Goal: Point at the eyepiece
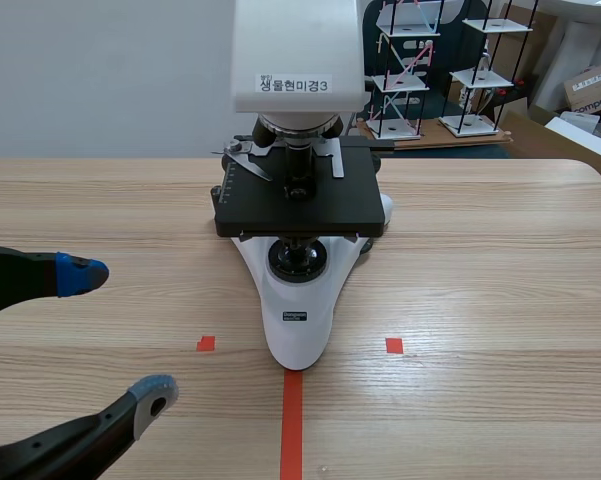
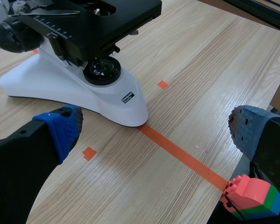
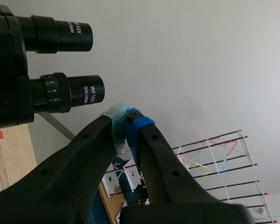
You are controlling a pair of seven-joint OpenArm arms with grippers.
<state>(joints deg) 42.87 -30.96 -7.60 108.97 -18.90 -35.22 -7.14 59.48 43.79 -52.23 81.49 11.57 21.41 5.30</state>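
Right wrist view: two black eyepieces [image 3: 60, 35] side by side on the dark head of the microscope, each marked WF 10X.
Task's thing: eyepiece closer to the tool [image 3: 77, 92], just beside the closed fingertips; contact not clear.
Right tool [image 3: 126, 116]: closed on nothing, green and blue pads pressed together, tips raised to eyepiece height with the pale wall behind.
Left tool [image 1: 118, 332]: open wide, low over the near left of the surface [image 1: 500, 280], one blue-padded finger farther and one grey-padded finger nearer, holding nothing, apart from the microscope base.
Microscope [image 1: 298, 300]: one, upright at the middle of the surface, white base pointing toward the near edge, black stage [image 1: 300, 200] above it, white head at the top bearing a printed label [image 1: 294, 85].
Tape marks: one orange-red line [image 1: 292, 425] running from the tip of the base to the near edge; two small orange-red squares [image 1: 206, 343], one to the left and one to the right of the base.
Brick stack [image 2: 251, 196]: one, pink over green and blue layers, just under one finger of the left tool; resting place unclear.
Far right, beyond the surface: several wire-frame models [image 1: 400, 80] with white shelves.
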